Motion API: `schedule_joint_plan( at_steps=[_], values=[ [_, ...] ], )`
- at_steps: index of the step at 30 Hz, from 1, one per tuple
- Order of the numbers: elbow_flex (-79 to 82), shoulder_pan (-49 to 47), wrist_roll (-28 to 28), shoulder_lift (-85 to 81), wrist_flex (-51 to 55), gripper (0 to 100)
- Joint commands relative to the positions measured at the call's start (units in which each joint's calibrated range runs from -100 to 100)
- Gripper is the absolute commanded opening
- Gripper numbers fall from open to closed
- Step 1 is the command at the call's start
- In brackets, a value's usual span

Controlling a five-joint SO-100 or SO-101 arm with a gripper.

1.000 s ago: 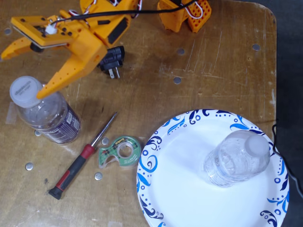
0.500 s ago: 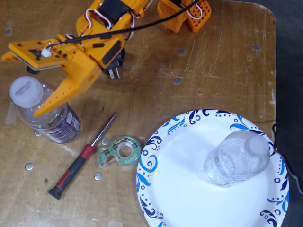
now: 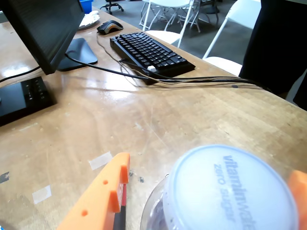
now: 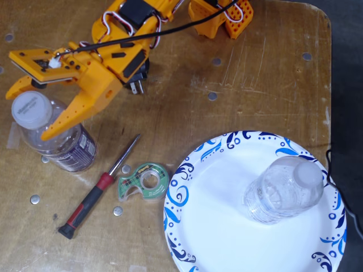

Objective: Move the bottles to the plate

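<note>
At left of the fixed view, the gripper (image 4: 24, 109) straddles the purple bottle (image 4: 55, 136), jaws spread either side of its cap, not visibly clamped; the other bottle (image 4: 283, 190) already stands on the plate (image 4: 204, 226) at lower right

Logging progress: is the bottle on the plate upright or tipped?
Upright. In the fixed view the bottle on the plate shows its cap toward the overhead camera, its base on the white plate.
</note>
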Motion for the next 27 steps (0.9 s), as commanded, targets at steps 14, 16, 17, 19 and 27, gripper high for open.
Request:
schedule_joint_plan(
  at_steps=[14,16,17,19,27],
  values=[
    [-0.5,1.84,0.27,3.34,-2.62,30],
    [0.04,1.73,0.21,3.42,-4.45,30],
    [0.13,1.73,0.21,3.42,-4.62,30],
    [0.13,1.73,0.21,3.42,-5.15,30],
    [0.13,1.84,-0.1,3.51,-5.06,29]
  ],
)
